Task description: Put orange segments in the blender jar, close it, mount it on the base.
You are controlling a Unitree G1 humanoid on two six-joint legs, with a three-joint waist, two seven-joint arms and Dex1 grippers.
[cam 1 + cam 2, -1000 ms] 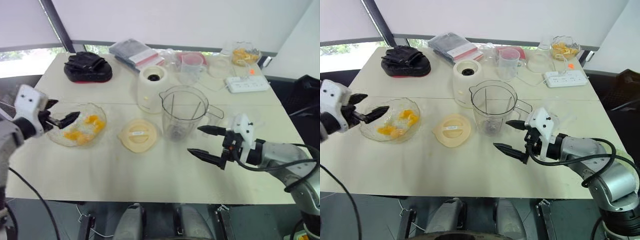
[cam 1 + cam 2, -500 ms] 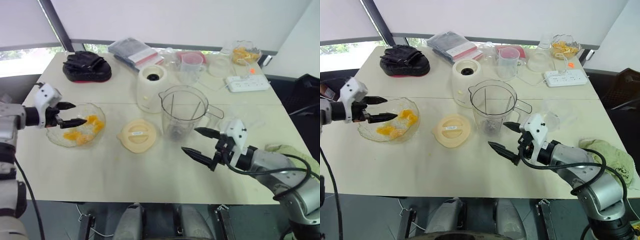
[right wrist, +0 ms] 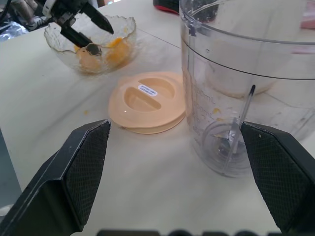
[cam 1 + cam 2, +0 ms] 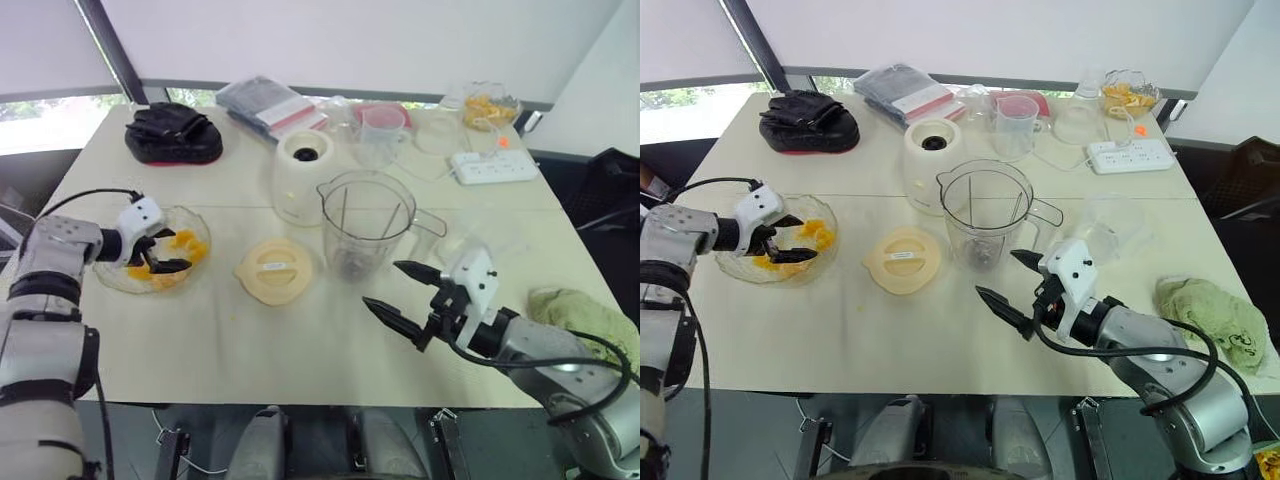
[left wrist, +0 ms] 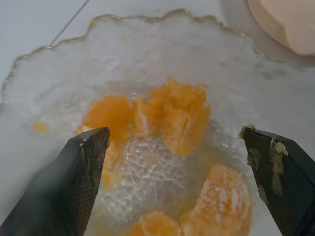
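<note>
The left gripper is reaching into the glass bowl, fingers spread wide about the orange segments, apparently to take one; it is sitting lower and deeper than a second ago. The lid is lying beside the open blender jar, near the base. The right gripper is waiting close by, wide and empty, as before.
</note>
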